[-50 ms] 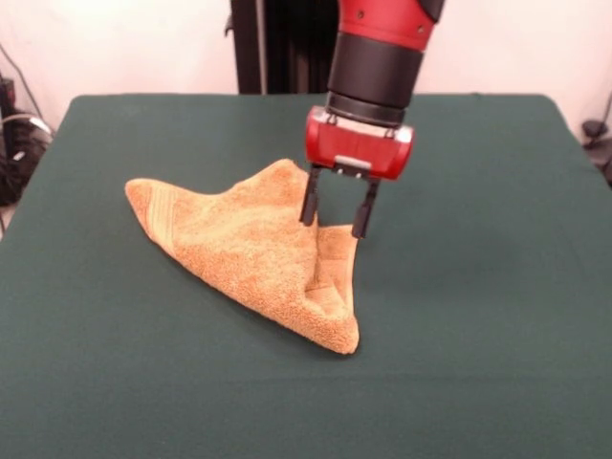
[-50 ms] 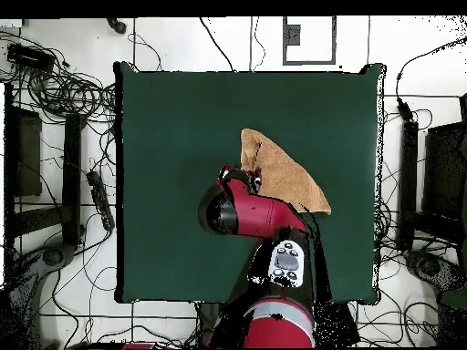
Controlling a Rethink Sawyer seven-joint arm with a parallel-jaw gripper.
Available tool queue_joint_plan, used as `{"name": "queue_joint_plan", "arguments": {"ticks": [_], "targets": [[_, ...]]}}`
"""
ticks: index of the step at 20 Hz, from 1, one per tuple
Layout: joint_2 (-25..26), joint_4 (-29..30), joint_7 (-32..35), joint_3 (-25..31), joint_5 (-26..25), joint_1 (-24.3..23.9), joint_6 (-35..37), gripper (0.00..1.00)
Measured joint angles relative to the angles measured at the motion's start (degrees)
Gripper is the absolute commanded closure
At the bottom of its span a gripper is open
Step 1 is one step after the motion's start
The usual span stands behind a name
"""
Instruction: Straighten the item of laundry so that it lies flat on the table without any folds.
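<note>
The orange-tan item of laundry point(image 1: 249, 244) lies in a rough folded triangle near the middle of the dark green table point(image 1: 478, 335). One corner points left and another points toward the front edge, with a fold doubled over along its right side. My gripper point(image 1: 333, 228) stands open at the towel's back right edge, its two black fingers point(image 1: 309, 196) spread and their tips a little above the cloth. Nothing is pinched between them. In the overhead view the towel point(image 2: 285, 173) shows right of centre on the table point(image 2: 182, 137). The red arm point(image 2: 260, 217) there covers the gripper and the towel's nearest part.
Green table surface stretches wide on every side of the towel. Cables and dark equipment point(image 2: 64, 100) lie on the floor around the table, and more cables point(image 1: 17, 143) show beyond its left edge in the front view.
</note>
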Motion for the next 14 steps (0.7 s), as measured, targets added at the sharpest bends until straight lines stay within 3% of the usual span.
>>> {"name": "queue_joint_plan", "arguments": {"ticks": [14], "targets": [[3.8, -0.11, 0.0, 2.43, -0.05, -5.84, -0.79, 0.0]]}}
